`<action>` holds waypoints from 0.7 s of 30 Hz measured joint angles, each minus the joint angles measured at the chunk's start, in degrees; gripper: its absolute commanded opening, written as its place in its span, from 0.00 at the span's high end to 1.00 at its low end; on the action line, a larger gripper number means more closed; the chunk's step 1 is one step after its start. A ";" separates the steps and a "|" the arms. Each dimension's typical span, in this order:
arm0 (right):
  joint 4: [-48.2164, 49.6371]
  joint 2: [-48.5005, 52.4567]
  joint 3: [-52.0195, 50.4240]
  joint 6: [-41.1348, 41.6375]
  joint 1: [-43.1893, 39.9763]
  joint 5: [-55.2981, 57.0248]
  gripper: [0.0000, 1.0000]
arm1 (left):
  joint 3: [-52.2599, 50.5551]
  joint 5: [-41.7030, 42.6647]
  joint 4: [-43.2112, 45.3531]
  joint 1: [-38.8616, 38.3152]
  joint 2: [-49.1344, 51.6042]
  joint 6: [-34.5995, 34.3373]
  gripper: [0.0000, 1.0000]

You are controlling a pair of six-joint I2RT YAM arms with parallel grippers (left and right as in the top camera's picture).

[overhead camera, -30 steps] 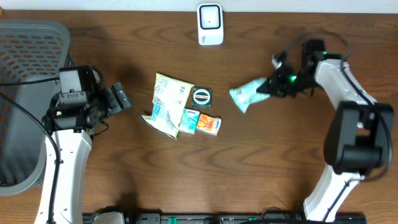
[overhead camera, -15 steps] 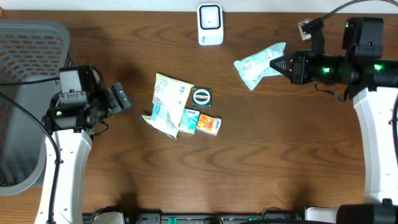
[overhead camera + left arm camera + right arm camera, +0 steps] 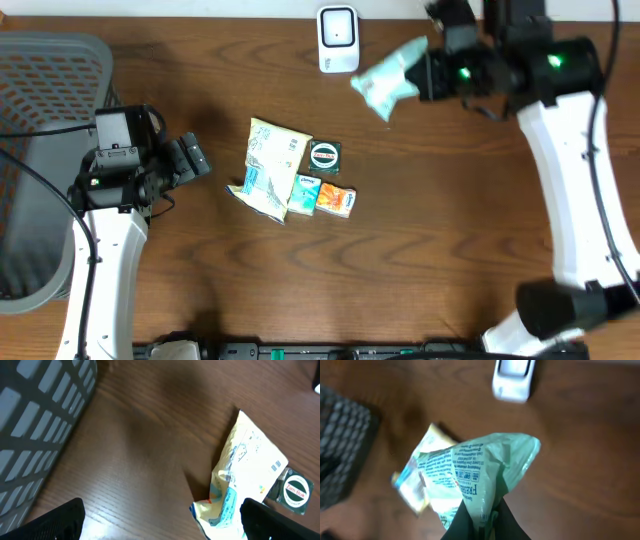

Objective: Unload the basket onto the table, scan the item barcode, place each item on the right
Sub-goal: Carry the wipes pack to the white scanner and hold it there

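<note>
Got the crumpled pale green plastic packet (image 3: 385, 80) pinched tight in the right gripper (image 3: 425, 75), up around 1 o'clock of the table, just off the 3 o'clock side of the white boxy scanner (image 3: 338, 40). Also seeing the left gripper (image 3: 192, 160) spread wide, holding nothing, out at 9 o'clock by the grey mesh basket (image 3: 40, 150). Spotted a cream snack bag (image 3: 270, 165) mid-table.

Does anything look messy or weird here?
The pale green packet looks scrunched, pinched at one end by the right end effector near the white scanner. The cream packet on the table is crumpled at its lower corner.
</note>
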 measured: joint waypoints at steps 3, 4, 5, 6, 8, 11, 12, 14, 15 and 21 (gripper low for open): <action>2.93 5.84 6.56 -0.09 2.29 6.29 0.99 | 0.00 0.00 -0.02 0.00 0.00 0.00 0.02; 4.72 7.21 7.54 -0.28 2.86 8.39 0.99 | 0.00 0.00 0.02 0.00 0.00 0.00 0.02; 6.99 8.98 8.24 -0.55 3.67 11.06 0.99 | 0.00 0.00 0.00 0.00 0.00 0.00 0.02; 9.25 10.64 8.52 -1.05 4.59 13.88 0.99 | 0.00 0.00 0.02 0.00 0.00 0.00 0.02; 12.48 13.00 8.55 -2.32 5.99 18.21 0.99 | 0.00 0.00 0.00 0.00 0.00 0.00 0.03; 19.41 17.51 8.57 -6.23 8.74 25.73 0.99 | 0.00 0.00 0.02 0.00 0.00 0.00 0.02; 21.70 18.91 8.57 -7.80 9.64 28.28 0.99 | 0.00 0.00 0.02 0.00 0.00 0.00 0.02; 26.36 21.68 8.52 -11.50 11.39 33.16 0.99 | 0.00 0.02 0.02 0.00 0.00 0.00 0.02; 31.63 23.98 8.57 -15.32 12.50 36.74 0.99 | 0.00 0.02 -0.09 0.00 0.00 0.00 0.02; 47.87 30.51 8.57 -32.70 13.81 42.12 0.99 | 0.00 0.02 -0.07 0.00 0.04 0.00 0.03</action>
